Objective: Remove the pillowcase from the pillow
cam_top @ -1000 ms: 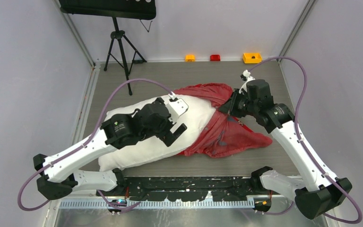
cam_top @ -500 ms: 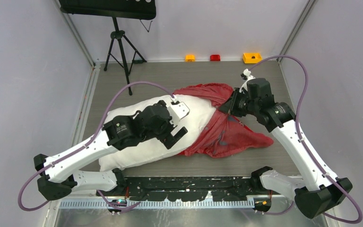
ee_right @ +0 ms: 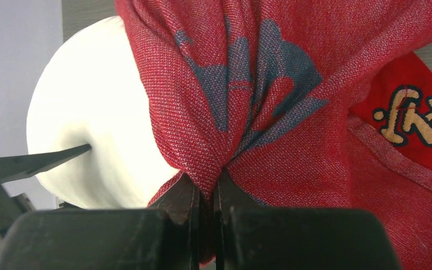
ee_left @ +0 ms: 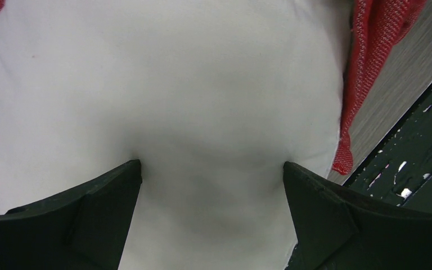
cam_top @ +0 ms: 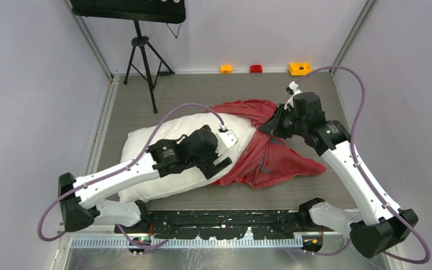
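The white pillow lies across the table, its right end still inside the red pillowcase. My left gripper is open, its two fingers pressed down on the pillow's bare white surface close to the pillowcase hem; midway between its tips in the left wrist view only pillow shows. My right gripper is shut on a bunched fold of the pillowcase by the pillow's right end, and its closed tips pinch the cloth. The pillow bulges out to the left of that fold.
A black tripod stands at the back left. Small orange, red and yellow blocks sit along the back wall. A black rail runs along the near edge. Grey walls close both sides.
My left arm has come down toward the pillow and slightly to the right. My right gripper keeps its hold and has barely moved.
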`<state>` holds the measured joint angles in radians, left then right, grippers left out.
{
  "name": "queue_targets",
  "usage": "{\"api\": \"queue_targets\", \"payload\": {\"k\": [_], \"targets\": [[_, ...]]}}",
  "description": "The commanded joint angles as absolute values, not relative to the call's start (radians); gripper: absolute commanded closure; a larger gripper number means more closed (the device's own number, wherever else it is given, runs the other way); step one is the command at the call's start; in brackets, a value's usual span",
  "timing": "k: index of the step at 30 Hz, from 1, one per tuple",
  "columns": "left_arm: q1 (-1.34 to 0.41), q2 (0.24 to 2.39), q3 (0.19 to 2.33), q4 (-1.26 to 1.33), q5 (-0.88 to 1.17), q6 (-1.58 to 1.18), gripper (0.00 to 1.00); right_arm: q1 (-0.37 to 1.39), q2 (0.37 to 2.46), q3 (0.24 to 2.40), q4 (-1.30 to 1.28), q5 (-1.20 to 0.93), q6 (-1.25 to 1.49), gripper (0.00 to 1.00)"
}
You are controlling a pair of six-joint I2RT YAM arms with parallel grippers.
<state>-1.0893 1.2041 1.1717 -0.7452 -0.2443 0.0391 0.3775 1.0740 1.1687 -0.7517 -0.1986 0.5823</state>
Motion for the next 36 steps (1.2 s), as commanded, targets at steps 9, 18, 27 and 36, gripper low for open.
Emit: {"api": "queue_targets", "payload": {"k": [9,18,27,36], "targets": [[-1.051,1.327,1.074,-0.632,-0.332,-0.064,0.53,0.375,1.050,1.206,-0.641,-0.187,0.611,1.00],[-0.758,1.072,0.904,-0.545,-0.234,-0.265,1.00,0.369,0.955,1.096,-0.797,0.320,0.704,1.00],[-0.487,0.984,0.921,-0.657,-0.020,-0.291,1.00,0.336,0.878,1.060,-0.868,0.704,0.722,1.00],[-0.415,0.936,0.930,-0.670,-0.047,-0.299,1.00,0.333,0.856,1.126,-0.942,0.911,0.706,1.00]]}}
